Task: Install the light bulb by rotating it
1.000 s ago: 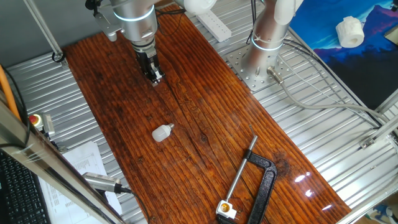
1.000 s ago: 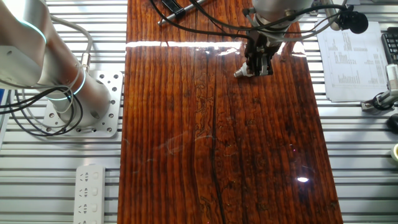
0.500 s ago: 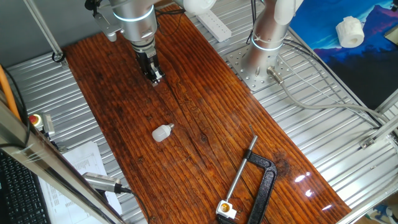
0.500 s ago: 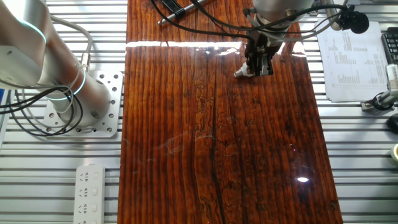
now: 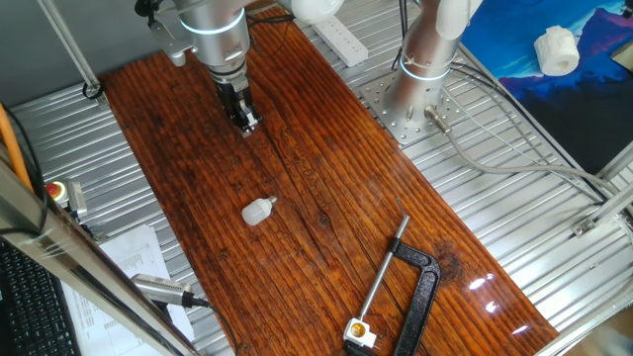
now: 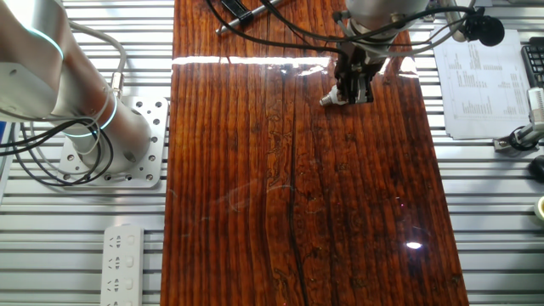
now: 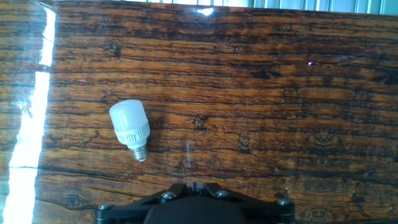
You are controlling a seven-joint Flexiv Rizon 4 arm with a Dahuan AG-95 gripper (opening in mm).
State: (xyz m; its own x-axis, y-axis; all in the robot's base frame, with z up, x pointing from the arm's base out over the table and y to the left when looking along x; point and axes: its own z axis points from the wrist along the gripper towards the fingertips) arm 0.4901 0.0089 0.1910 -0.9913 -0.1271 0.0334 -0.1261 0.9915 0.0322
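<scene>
Our fingers hang point-down above the worktop, near the far end of the board in one fixed view, and they grip nothing. They look drawn close together, though we cannot tell for sure whether they are fully closed. In the other fixed view the same fingers sit near the right edge of the worktop.

The light bulb lies on its side on the bare wood, well apart from our fingers and nearer the long edge with the papers. In the hand view the light bulb shows a white rounded dome, a ribbed white collar and a short grey screw base.

A black clamp rests near the worktop's near corner. We see no containers.
</scene>
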